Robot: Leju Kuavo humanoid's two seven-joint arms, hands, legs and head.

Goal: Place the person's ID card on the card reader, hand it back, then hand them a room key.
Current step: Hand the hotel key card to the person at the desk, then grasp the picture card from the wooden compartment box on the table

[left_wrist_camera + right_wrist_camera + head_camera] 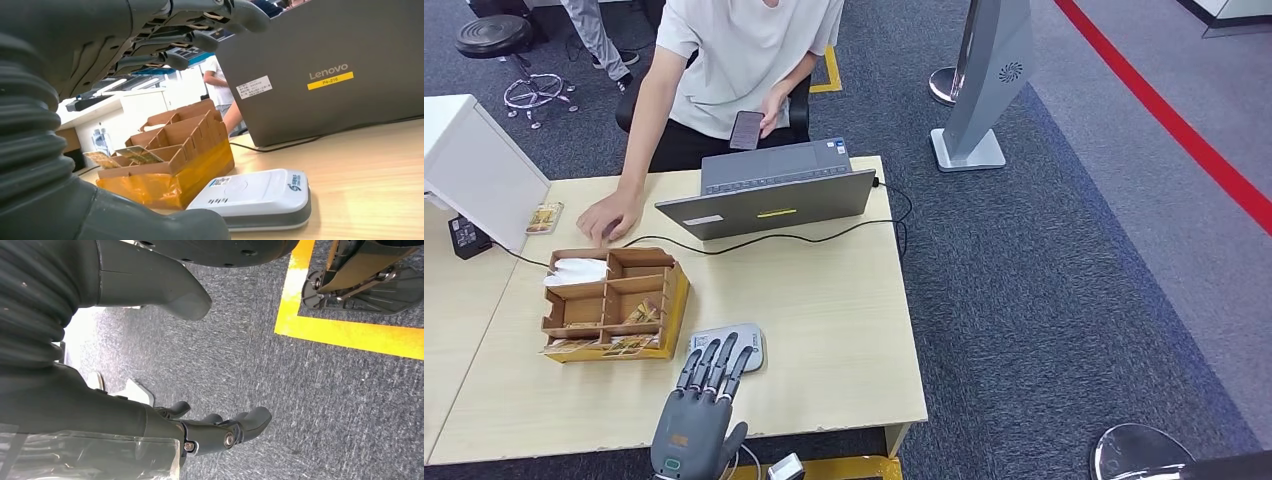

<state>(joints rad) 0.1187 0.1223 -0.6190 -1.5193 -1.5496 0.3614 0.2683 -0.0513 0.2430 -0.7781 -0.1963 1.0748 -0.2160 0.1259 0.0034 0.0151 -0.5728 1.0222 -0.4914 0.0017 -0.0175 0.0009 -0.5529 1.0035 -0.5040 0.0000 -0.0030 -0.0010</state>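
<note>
you're looking at the laptop (320,70) lid in the left wrist view, and it reads "lenovo" in pale letters. just under that sits a yellow strip (330,80) marked "p4-216". there's a white sticker (254,87) on the same lid, print too small to read. the card reader (260,192) carries a small label and a blue logo, both unreadable. the head view shows that yellow strip only as a blur.
</note>
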